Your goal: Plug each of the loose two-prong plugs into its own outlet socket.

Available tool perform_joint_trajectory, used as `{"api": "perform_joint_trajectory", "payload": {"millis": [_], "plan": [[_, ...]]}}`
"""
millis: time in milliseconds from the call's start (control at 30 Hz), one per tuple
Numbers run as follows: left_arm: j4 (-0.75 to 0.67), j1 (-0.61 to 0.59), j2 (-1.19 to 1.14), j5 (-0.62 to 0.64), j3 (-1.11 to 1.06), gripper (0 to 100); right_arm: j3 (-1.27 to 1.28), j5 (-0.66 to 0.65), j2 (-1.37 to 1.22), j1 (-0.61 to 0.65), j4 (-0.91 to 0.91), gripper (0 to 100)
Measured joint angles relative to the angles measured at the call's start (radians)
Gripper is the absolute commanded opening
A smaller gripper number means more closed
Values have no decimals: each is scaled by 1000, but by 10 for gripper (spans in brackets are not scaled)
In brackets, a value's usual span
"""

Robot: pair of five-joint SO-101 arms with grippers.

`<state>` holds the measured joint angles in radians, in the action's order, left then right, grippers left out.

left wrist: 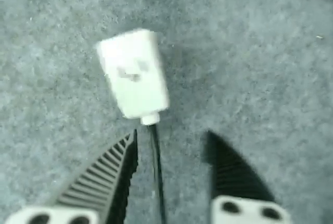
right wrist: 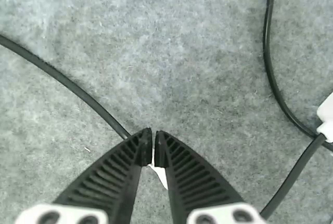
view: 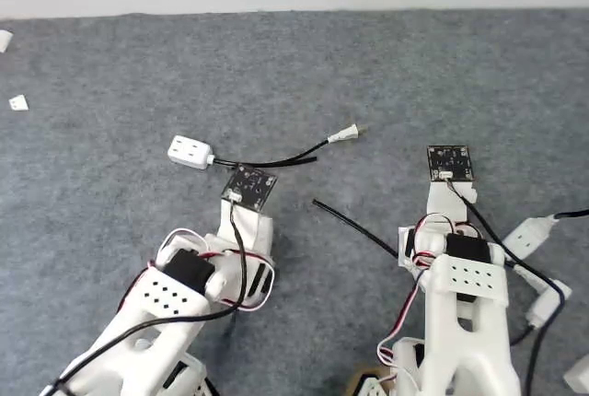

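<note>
We find the left gripper (left wrist: pixel 171 140) half open and empty, jaws astride the black cord (left wrist: pixel 157 177), with the white outlet socket (left wrist: pixel 134 73) just ahead of its tips. The right gripper (right wrist: pixel 153 139) is closed; a white sliver (right wrist: pixel 158 174) shows beneath it, hold unconfirmed. We recommend gripping the socket body squarely, not the cord, to steady it for the loose plug (view: pixel 345 133).

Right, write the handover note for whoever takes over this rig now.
Left gripper: open, one finger on each side of the black cord, just behind the white rectangular outlet block on the grey carpet.
Right gripper: shut, low over the carpet beside a second black cord.
White two-prong plug: loose beyond both arms, prongs bare.
Done: nothing seated in that block.
Left: the plugging itself.
</note>
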<state>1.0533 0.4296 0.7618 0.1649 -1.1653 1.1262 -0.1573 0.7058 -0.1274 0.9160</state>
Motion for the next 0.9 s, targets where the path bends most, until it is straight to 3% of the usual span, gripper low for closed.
{"api": "perform_joint_trajectory", "payload": {"millis": [300,467,767,900], "plan": [[0,-5,0,-6,-2,251,0,0,0,0,0,10],[-46,-78,0,-6,-2,192,0,0,0,0,0,10],[-78,-107,0,5,-2,177,20,0,0,32,0,9],[-106,-120,-34,63,-2,62,21,0,0,28,-8,9]]}}
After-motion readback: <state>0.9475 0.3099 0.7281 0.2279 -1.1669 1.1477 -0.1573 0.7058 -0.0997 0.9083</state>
